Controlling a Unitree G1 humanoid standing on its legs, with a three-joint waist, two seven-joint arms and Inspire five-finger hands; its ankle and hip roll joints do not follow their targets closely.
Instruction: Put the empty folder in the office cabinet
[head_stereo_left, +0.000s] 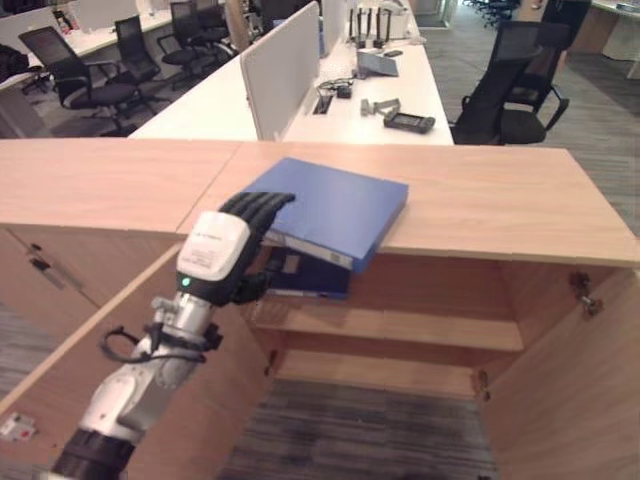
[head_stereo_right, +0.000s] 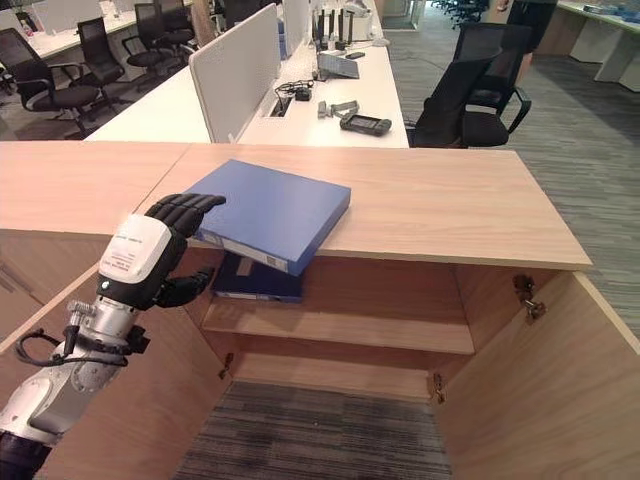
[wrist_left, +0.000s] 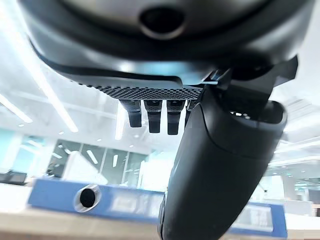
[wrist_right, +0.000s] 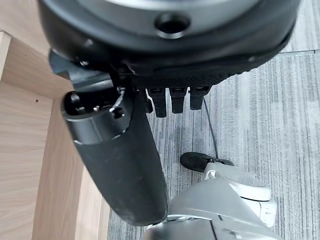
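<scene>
Right now the left hand (head_stereo_left: 225, 250) reaches up to the blue folder (head_stereo_left: 335, 210), which lies flat on top of the cabinet (head_stereo_left: 480, 205) with one corner jutting past the front edge over the open compartment. Its fingers are spread open short of the folder's near corner and the thumb sits below, so it has no grip on that corner yet. A second, darker folder (head_stereo_left: 305, 275) rests on the shelf (head_stereo_left: 400, 325) just below and past the hand. My worry is the grip: if held by only one corner, the folder could swing or slip as it leaves the top. Lowering it could also catch the cabinet's edge or knock the darker folder. The right hand (wrist_right: 120, 150) hangs loosely spread above the floor beside the cabinet door (wrist_right: 25, 150).
</scene>
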